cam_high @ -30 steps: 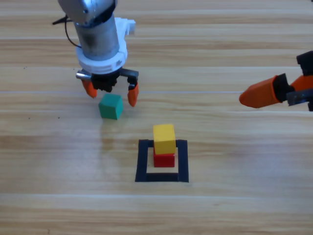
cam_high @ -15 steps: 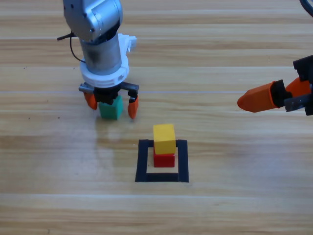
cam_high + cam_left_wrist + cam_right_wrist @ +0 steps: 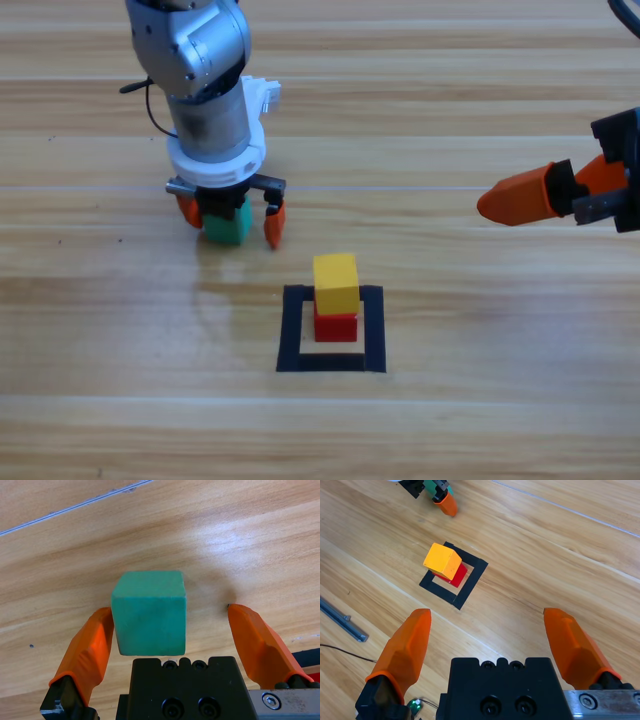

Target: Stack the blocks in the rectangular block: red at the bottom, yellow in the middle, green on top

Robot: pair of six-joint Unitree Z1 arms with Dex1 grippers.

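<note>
High view: up and left of the rectangular block (image 3: pixel 331 362), the left hand (image 3: pixel 232 216) is spread wide astride the green cube (image 3: pixel 229 225) on the bench (image 3: pixel 480 420). Inside the outline, yellow (image 3: pixel 336 283) tops red (image 3: pixel 336 327). Up and right, the right hand (image 3: pixel 545 195) waits, spread wide. Next step, I judge: pinch green, lift, and centre it on yellow.
</note>
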